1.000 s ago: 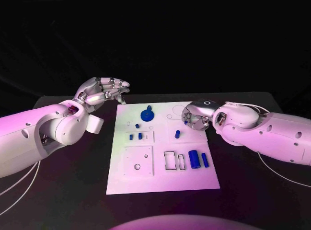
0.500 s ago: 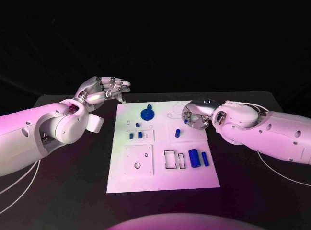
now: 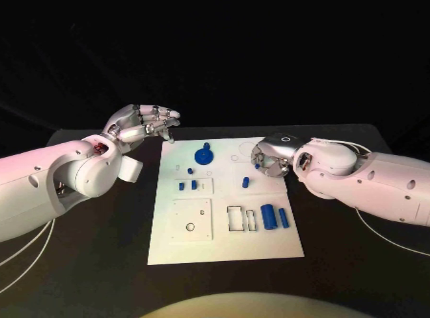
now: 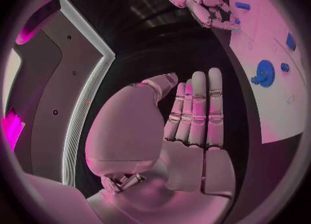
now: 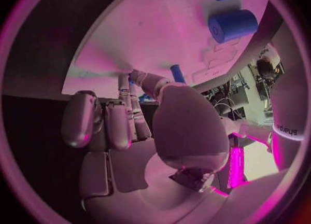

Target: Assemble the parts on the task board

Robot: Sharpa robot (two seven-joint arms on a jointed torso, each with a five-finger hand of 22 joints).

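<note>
Task board [image 3: 224, 245] in the middle of the table [image 3: 100, 265]. Gear [image 3: 204, 157] on its far part, thick cylinder [image 3: 269, 216] on its near right. Left hand [image 3: 143, 123] off the far left corner, right hand [image 3: 270, 161] over the far right edge.

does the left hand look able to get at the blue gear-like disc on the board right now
Probably yes. The left hand hangs empty off the task board's far left corner, and the blue disc lies close by on the board's far part. Nothing stands between them; the right hand sits at the opposite edge.
</note>
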